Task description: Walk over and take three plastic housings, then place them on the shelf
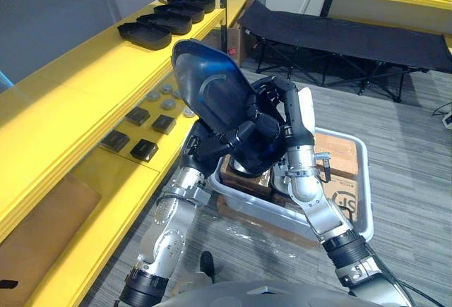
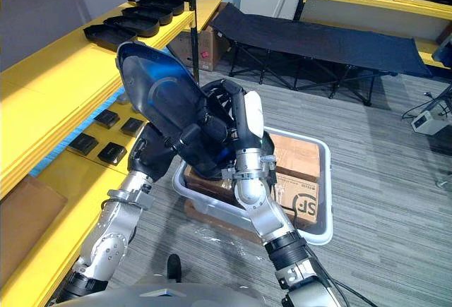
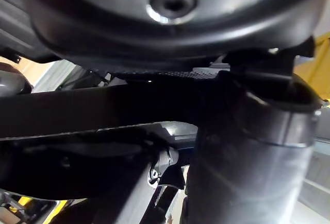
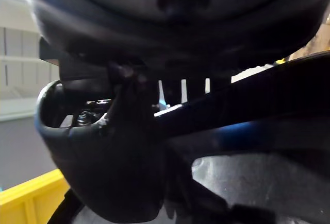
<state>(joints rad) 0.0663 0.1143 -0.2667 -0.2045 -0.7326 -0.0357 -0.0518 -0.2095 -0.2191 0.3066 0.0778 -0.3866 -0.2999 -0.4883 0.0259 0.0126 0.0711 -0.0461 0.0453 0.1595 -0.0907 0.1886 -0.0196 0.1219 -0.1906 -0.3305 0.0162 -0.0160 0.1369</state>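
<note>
Black housing (image 1: 208, 81), lower edge gripped by right hand, left hand (image 1: 215, 146) open beside it, tilts near bin (image 1: 366, 187), shelf (image 1: 85, 67) at nine o'clock.

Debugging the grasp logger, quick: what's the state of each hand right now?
Left hand: open at the black housing.
Right hand: closed on the same housing.

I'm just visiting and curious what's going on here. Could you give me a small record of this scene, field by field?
Held item: dark plastic housing, raised in front of the robot
Grip: right robot hand curled round it, left robot hand open at it
Nearby: white bin holding cardboard boxes
Shelf: yellow shelf on the robot's left
On top level: row of similar housings
Lower level: small black parts
</note>
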